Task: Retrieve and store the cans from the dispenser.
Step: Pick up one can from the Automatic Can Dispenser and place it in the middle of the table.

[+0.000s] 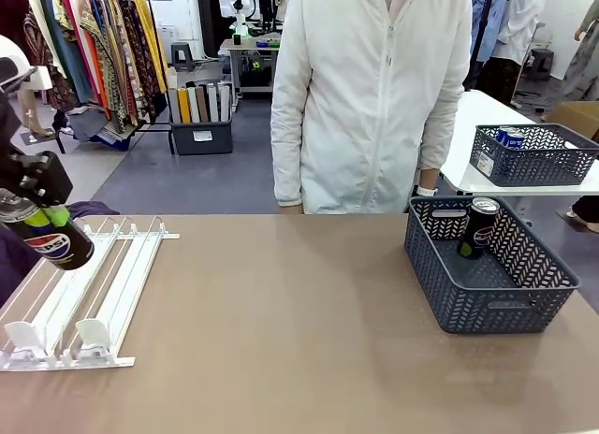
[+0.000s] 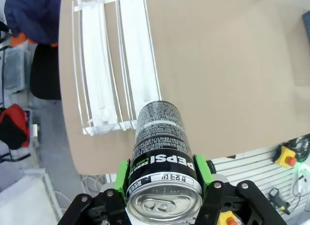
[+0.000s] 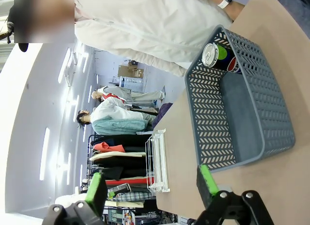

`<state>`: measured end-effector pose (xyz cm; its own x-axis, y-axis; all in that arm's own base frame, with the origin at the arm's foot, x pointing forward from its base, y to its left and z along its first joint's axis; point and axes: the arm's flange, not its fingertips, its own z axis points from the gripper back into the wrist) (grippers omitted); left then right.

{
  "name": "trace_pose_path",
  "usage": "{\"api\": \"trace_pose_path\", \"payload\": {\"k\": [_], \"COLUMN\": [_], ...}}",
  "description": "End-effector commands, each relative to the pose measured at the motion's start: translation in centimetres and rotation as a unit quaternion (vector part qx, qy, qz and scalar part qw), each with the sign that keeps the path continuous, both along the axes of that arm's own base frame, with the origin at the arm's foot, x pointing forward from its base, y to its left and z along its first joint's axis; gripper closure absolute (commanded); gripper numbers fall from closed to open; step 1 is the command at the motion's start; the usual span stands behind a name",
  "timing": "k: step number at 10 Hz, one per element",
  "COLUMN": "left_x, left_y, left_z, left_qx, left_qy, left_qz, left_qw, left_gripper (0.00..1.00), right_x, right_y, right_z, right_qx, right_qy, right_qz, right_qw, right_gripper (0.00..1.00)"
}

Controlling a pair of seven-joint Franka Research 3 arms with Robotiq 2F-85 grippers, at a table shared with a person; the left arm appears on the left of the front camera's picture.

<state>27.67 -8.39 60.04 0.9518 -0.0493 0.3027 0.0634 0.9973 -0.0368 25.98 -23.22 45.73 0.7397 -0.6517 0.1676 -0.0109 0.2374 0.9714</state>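
At the nine o'clock edge of the front view, your left gripper (image 1: 42,224) holds a slim black Pepsi can with a lime-green band (image 1: 47,236) above the flat white-and-clear plastic dispenser with thin lane rails (image 1: 80,298). The can is tilted, its long axis running from upper left to lower right, and the silver top points toward ten o'clock, back at the arm, which is cut off by the picture's edge. In the left wrist view you look straight onto that silver top at six o'clock; the can (image 2: 162,162) points away toward twelve o'clock, with a green pad (image 2: 201,169) pressed on each side of it and the rack (image 2: 116,65) below, its lanes bare.

Toward three o'clock on the brown table (image 1: 281,340) a dark grey lattice plastic basket (image 1: 487,294) holds a second black can (image 1: 477,228), leaning against the far wall with its top uppermost. The lower part is not hidden by the basket's near wall.

In the right wrist view your right gripper (image 3: 150,188) has its jaws wide apart and empty; the basket (image 3: 252,118) lies toward two o'clock. A person in a white jacket (image 1: 374,88) stands at twelve o'clock.
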Motion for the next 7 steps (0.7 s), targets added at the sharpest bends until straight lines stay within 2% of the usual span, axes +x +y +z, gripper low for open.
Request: {"api": "trace_pose_path", "payload": {"k": [1, 2, 3, 4, 5, 7], "left_x": [-0.2, 0.0, 0.8, 3.1, 5.6, 11.1], "left_y": [0.1, 0.9, -0.2, -3.6, -8.1, -19.9], "left_z": [0.2, -0.8, -1.0, -1.1, -1.4, -4.7], "left_qx": [-0.001, -0.055, -0.077, -0.093, -0.094, -0.073], "left_qy": [-0.004, 0.022, 0.029, 0.038, 0.059, 0.094], "left_qz": [0.001, -0.011, -0.029, -0.049, -0.098, -0.121], "left_qw": [1.0, 0.998, 0.996, 0.994, 0.989, 0.985], "left_gripper": [1.0, 1.0, 1.0, 1.0, 1.0, 1.0], "right_x": [0.3, 0.3, 0.3, 0.3, 0.3, 0.3], "right_y": [0.1, 0.1, 0.1, 0.1, 0.1, 0.1], "right_z": [0.3, 0.3, 0.3, 0.3, 0.3, 0.3], "right_qx": [0.008, 0.008, 0.008, 0.008, 0.008, 0.008], "right_qy": [-0.013, -0.013, -0.013, -0.013, -0.013, -0.013], "right_qz": [-0.004, -0.004, -0.004, -0.004, -0.004, -0.004], "right_qw": [1.0, 1.0, 1.0, 1.0, 1.0, 1.0], "right_gripper": [0.0, 0.0, 0.0, 0.0, 0.0, 0.0]}}
